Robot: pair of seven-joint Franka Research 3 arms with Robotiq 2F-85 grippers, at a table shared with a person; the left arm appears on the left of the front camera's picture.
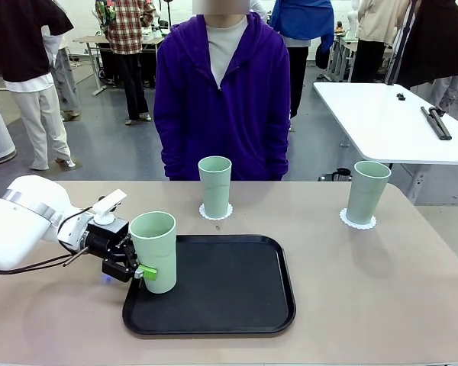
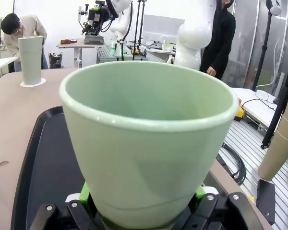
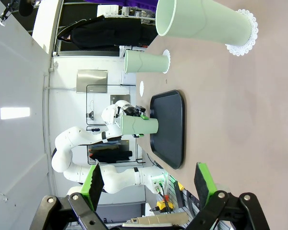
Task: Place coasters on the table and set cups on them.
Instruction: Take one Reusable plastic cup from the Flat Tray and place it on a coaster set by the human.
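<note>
Two cups [image 1: 214, 185] sit on coasters [image 1: 358, 221]. Left pincer [image 1: 140, 271] clamps third cup [image 1: 155, 252]; right pincer [image 3: 149, 181] gapes empty. Lift it straight off tray [image 1: 237, 286], keep upright, centre it on free coaster [image 3: 142, 87].

No legible text, label, brand, number or sign found in any view. Cups [image 1: 154, 252], coasters [image 1: 358, 221], black tray [image 1: 229, 293] and table [image 1: 382, 290] checked: surfaces plain, unmarked. Gripper housings and arm casings checked: no readable marking. Background items too small or blurred to read.
</note>
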